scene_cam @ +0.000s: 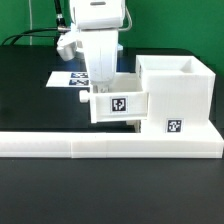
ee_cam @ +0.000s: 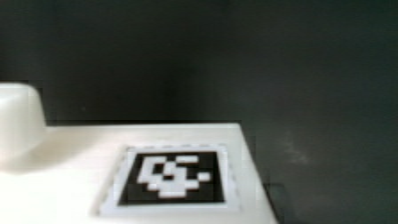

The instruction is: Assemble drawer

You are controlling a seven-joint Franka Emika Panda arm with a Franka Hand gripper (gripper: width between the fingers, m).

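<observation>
A small white tray (scene_cam: 120,105) with a square tag on its front hangs a little above the table, its side against the large white housing (scene_cam: 182,92) on the exterior view's right. A knob (scene_cam: 82,97) sticks out of the tray's other side. My gripper (scene_cam: 101,86) comes straight down onto the tray's near-left wall and appears shut on it; the fingertips are hidden. The wrist view shows a tagged white face of the tray (ee_cam: 80,160) at its lower left, with a rounded white part (ee_cam: 15,120) beside it and no fingers showing. Only one tray is in view.
The long low white border rail (scene_cam: 110,146) runs across the front, just below the tray and housing. The marker board (scene_cam: 66,78) lies flat on the black table behind the arm, partly hidden by it.
</observation>
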